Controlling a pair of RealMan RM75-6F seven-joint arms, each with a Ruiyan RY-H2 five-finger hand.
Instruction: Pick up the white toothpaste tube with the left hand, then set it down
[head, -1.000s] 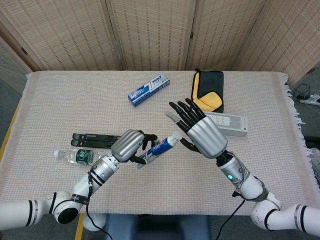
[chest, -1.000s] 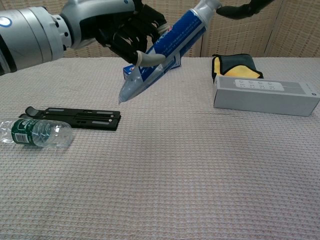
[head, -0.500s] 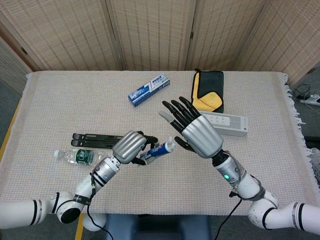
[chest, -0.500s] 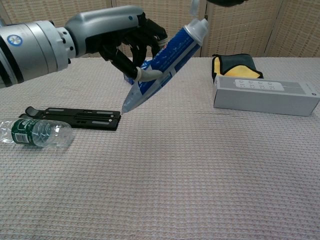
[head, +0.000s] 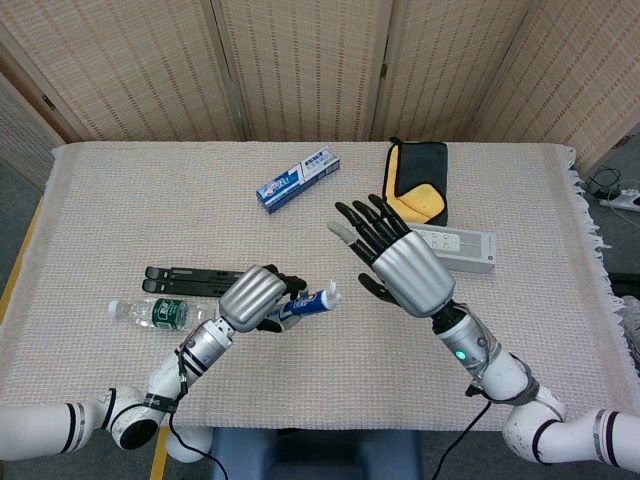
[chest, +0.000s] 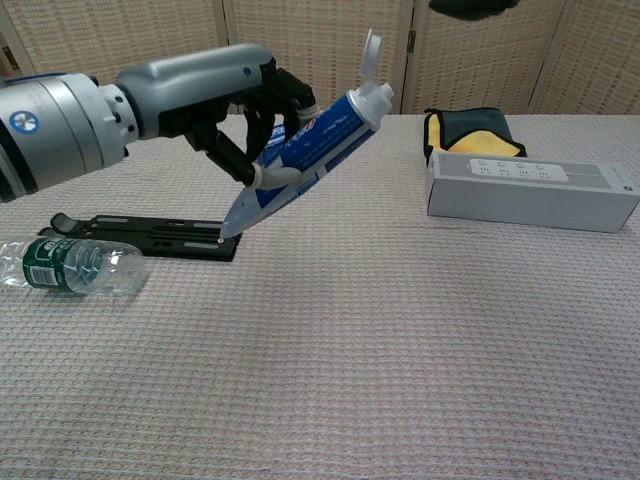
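Observation:
My left hand (head: 254, 297) (chest: 225, 95) grips the white and blue toothpaste tube (chest: 305, 153) (head: 308, 303) around its middle. The tube hangs tilted above the table, its open flip cap up to the right and its crimped end low, close to the black stand (chest: 150, 236). My right hand (head: 395, 262) hovers open to the right of the tube, fingers spread, holding nothing. Only its fingertips (chest: 470, 6) show at the top edge of the chest view.
A black folding stand (head: 195, 279) and a clear water bottle (head: 152, 312) (chest: 68, 265) lie left of the tube. A toothpaste box (head: 297, 179) lies at the back, a black and yellow cloth (head: 416, 182) (chest: 470, 133) and a white box (head: 455, 246) (chest: 530, 189) to the right.
My left hand has lowered the tube toward the table and drawn it nearer; the crimped end now sits near the black stand. The right hand shifted slightly and stays open.

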